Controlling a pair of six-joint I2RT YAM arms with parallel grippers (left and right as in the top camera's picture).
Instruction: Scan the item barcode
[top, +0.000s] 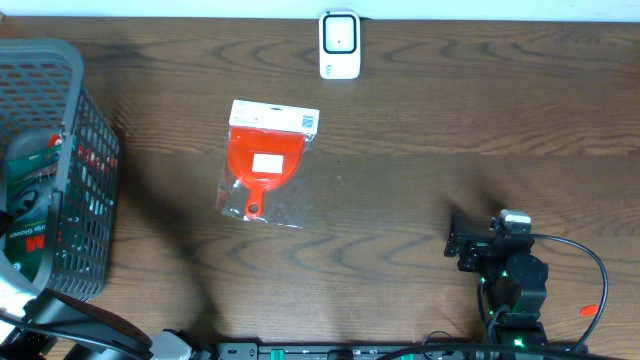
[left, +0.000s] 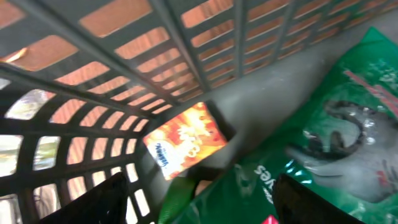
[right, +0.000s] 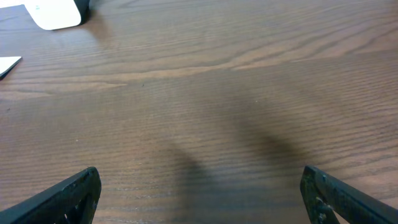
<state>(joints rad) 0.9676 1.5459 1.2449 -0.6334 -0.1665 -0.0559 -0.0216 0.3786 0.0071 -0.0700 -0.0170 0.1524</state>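
Note:
A red dustpan in a clear bag with a white header card (top: 265, 165) lies flat on the table's middle left. Behind it, at the far edge, stands the white barcode scanner (top: 339, 44), whose base also shows in the right wrist view (right: 56, 12). My left gripper (left: 205, 202) is inside the grey basket (left: 155, 37), open, its fingers standing wide, the right one over a green glove pack (left: 323, 124); whether they touch it I cannot tell. An orange packet (left: 186, 140) lies deeper in. My right gripper (right: 200, 193) hangs open over bare wood at the front right (top: 460, 243).
The grey mesh basket (top: 90, 130) fills the left edge of the table and holds the green pack (top: 30, 215) with other goods. The right arm's cable (top: 590, 260) loops at the front right corner. Dark wood lies between the dustpan and the right gripper.

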